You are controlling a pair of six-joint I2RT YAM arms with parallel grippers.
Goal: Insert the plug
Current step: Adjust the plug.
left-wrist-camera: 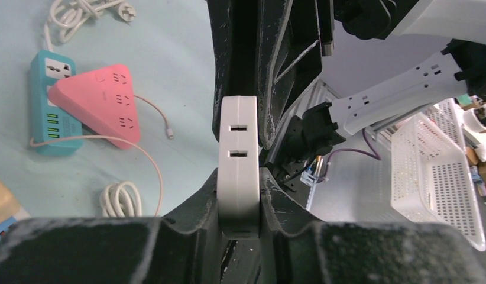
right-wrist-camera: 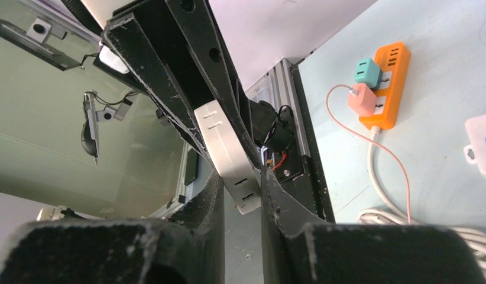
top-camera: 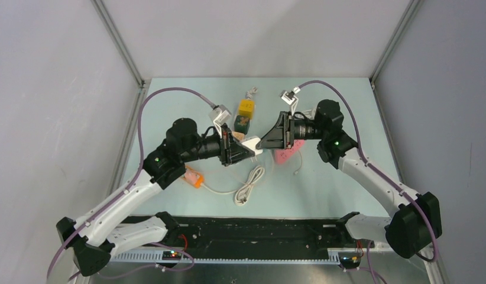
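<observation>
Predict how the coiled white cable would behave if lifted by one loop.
Probably floppy: the white cable lies in loose loops, so it would likely sag and uncoil. Likely light, being thin. Unlikely to roll, since it lies flat.

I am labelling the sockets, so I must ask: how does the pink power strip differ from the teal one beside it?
The pink power strip is triangular; the teal power strip is a long rectangle. The pink one's corner covers part of the teal one. The teal one has green slots at one end; the pink one shows only socket holes. Both lie flat on the table, visible sockets empty.
</observation>
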